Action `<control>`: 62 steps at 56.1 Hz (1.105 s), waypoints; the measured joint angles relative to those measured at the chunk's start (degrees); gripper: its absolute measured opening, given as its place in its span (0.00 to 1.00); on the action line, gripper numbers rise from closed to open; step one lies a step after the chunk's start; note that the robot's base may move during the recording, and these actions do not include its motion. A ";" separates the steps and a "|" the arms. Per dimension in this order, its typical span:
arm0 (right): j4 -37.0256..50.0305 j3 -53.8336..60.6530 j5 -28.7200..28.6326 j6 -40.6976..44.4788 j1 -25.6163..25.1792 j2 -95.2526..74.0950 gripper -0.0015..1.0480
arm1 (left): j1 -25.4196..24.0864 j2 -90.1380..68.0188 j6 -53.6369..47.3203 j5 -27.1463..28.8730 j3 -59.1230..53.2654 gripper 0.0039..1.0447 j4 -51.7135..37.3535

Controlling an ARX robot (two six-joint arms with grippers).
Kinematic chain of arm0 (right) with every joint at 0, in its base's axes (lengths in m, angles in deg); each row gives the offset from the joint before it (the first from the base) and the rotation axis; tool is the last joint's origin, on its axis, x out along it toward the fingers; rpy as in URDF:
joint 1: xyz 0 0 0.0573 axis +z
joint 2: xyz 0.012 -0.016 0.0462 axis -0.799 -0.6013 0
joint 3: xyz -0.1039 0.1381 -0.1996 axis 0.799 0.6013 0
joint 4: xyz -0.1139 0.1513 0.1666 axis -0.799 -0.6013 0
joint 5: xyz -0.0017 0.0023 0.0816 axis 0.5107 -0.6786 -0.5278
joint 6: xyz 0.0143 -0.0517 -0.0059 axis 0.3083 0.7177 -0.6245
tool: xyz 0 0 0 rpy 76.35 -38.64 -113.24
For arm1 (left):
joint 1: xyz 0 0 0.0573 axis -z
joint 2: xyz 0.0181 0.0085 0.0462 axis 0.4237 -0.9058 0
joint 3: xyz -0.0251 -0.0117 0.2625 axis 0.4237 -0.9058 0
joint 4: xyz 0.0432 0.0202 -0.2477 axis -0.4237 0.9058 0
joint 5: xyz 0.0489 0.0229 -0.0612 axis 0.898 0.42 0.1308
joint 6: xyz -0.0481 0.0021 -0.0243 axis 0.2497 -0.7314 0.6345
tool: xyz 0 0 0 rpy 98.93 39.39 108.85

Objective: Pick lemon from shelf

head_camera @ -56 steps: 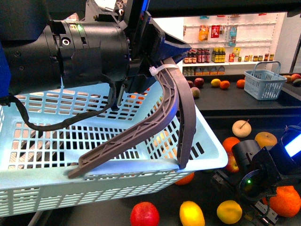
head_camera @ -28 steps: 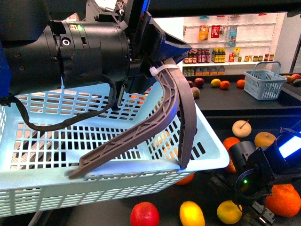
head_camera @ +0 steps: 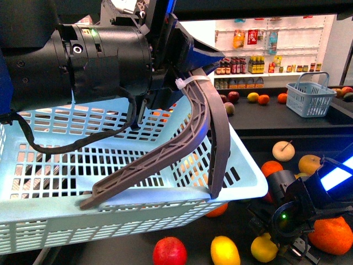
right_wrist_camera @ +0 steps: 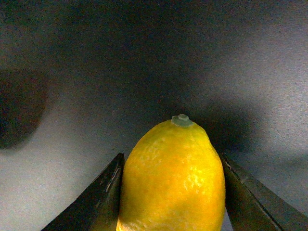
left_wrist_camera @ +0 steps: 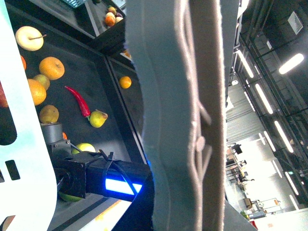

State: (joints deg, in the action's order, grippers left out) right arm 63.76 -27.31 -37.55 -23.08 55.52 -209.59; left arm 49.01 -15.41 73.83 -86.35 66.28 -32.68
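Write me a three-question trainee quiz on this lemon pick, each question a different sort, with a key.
1. Fill in the blank: the left gripper is shut on the grey ____ of the pale blue basket.
2. In the right wrist view, what lies between the fingers of the right gripper?
A) a red chili
B) the lemon
C) an orange
3. True or false: the lemon is already inside the basket.

Key
1. handle
2. B
3. False
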 joint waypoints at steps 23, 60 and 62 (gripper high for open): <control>15.96 15.63 9.05 9.81 -5.40 24.26 0.45 | 0.00 0.00 0.00 -0.02 0.00 0.07 0.00; 34.71 33.86 -27.17 -5.27 3.34 48.15 0.44 | 0.00 0.00 0.02 0.02 0.00 0.07 0.00; 35.58 34.23 -27.71 -5.40 3.78 48.17 0.44 | 0.00 0.00 0.00 0.07 0.00 0.07 0.00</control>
State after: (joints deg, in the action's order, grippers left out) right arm 99.35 6.92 -65.26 -28.48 59.30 -161.42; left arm 49.01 -15.41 73.83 -86.28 66.28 -32.68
